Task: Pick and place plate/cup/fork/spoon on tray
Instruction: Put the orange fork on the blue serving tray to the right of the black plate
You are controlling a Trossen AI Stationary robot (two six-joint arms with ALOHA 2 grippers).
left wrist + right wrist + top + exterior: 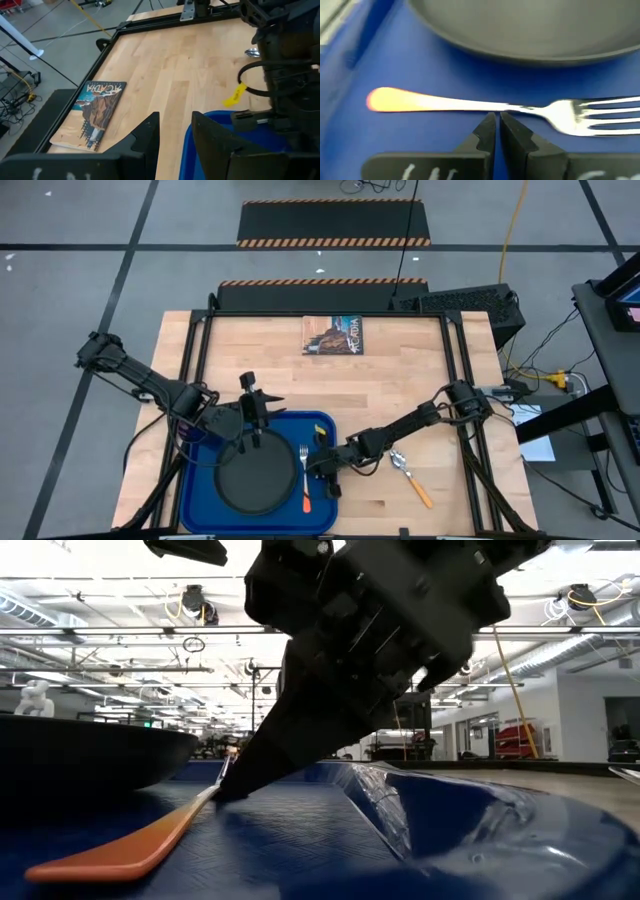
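Observation:
The blue tray (pixel 325 425) lies at the table's near edge, left of centre. The black plate (pixel 255 478) sits flat on it. The fork (pixel 304 475) lies flat on the tray floor right of the plate, tines toward the far edge; its orange handle shows in the low view (pixel 130 850). The spoon (pixel 410 477) lies on the table right of the tray. My right gripper (pixel 497 125) is shut, low over the tray, with its tips beside the fork's neck. My left gripper (pixel 175 135) is open and empty above the tray's far edge. The cup is partly in view under my left arm, at the tray's far left corner. My right gripper's shut fingertips (pixel 487 127) stand right beside the fork's neck (pixel 512 107), on the side away from the plate, slanting down from the table's right. I cannot tell whether they touch the fork. The fork lies flat on the tray floor.
A picture booklet (pixel 333 335) lies near the table's far edge. Black frame rails (pixel 455 360) run along the table's sides. Bare wood lies between the booklet and the tray.

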